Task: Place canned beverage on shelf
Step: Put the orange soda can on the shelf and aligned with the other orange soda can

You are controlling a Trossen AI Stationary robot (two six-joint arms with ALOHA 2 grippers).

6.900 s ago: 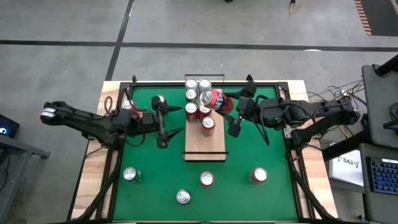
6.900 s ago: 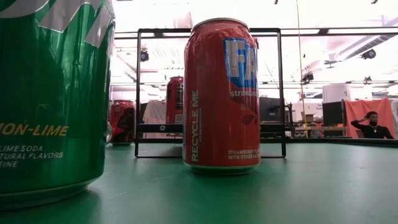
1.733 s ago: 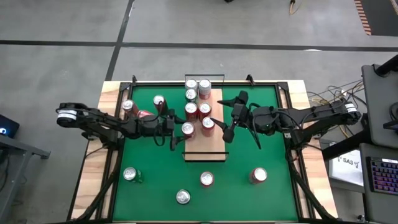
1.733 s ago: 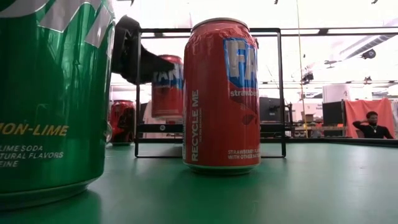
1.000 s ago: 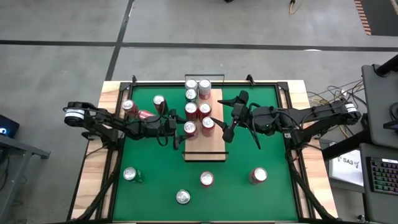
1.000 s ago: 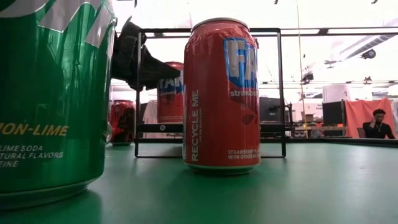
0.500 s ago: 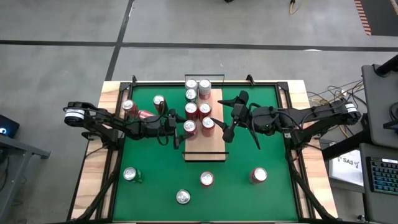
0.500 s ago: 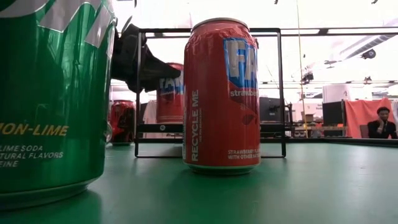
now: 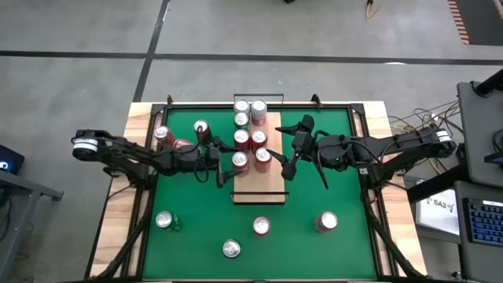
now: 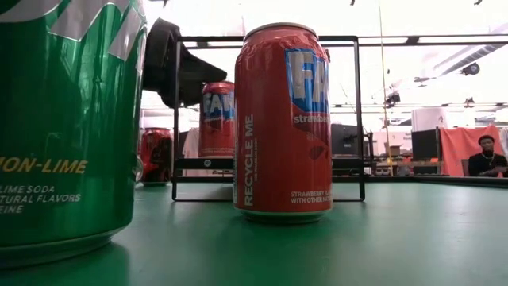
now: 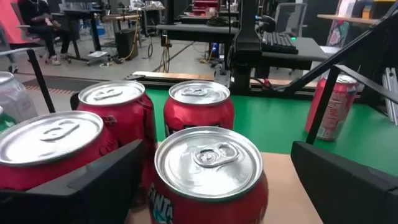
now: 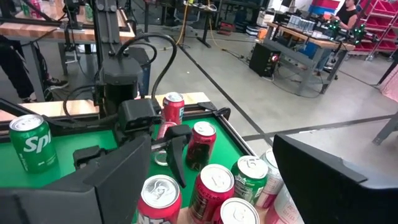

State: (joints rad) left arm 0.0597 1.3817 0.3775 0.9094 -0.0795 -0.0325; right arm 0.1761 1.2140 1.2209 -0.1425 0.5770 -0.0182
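Observation:
The shelf (image 9: 259, 185), a pale wood board with black end rails, lies mid-table and carries several cans at its far half. A red Fanta can (image 11: 208, 171) stands upright on the board's left side (image 9: 240, 161). My left gripper (image 9: 226, 167) reaches in level from the left. It is open, with a finger on each side of that can and a gap showing at both. In the low view it (image 10: 171, 63) sits up and left of the can (image 10: 216, 119). My right gripper (image 9: 283, 161) hangs open above the shelf's right side, with nothing between its fingers (image 12: 106, 186).
Loose cans stand on the green mat (image 9: 338, 181) near the front: green (image 9: 165, 220), silver-topped (image 9: 230, 248), red (image 9: 261, 226) and red (image 9: 326, 222). Three more sit at the back left (image 9: 163, 135). The near half of the shelf board is bare.
My left gripper has opened and let go of the red Fanta can. In the low view its fingers have drawn up and off the can. The can stays upright on the shelf where it was.

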